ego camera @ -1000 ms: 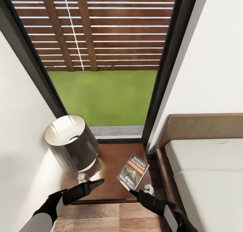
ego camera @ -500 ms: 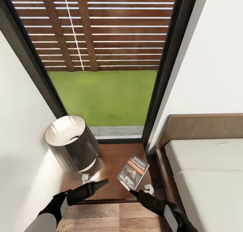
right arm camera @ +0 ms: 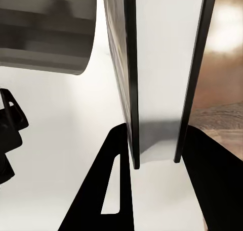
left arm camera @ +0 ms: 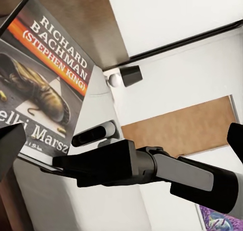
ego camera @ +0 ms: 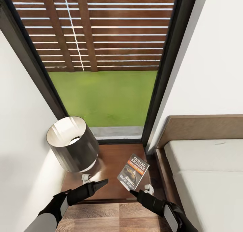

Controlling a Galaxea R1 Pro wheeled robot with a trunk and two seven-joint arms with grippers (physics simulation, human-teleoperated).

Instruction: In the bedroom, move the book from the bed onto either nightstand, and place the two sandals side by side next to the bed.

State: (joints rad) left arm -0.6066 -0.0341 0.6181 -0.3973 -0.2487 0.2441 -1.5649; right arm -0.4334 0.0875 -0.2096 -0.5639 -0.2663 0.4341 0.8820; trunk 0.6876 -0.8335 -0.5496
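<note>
Head view: book [ego camera: 133, 171] above the nightstand [ego camera: 111, 157], beside the lamp [ego camera: 72, 144], pinched edge-on in the right gripper [ego camera: 135, 192]; left gripper [ego camera: 103, 182] empty, its spread unclear. Released tilted, it could slide off toward the bed [ego camera: 206, 178].

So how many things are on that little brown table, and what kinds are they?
Lamps: 1, the lamp with a dark shade.
Books: 1, the book, its near edge between the right gripper fingers, over the nightstand.
Total: 2 things.
</note>
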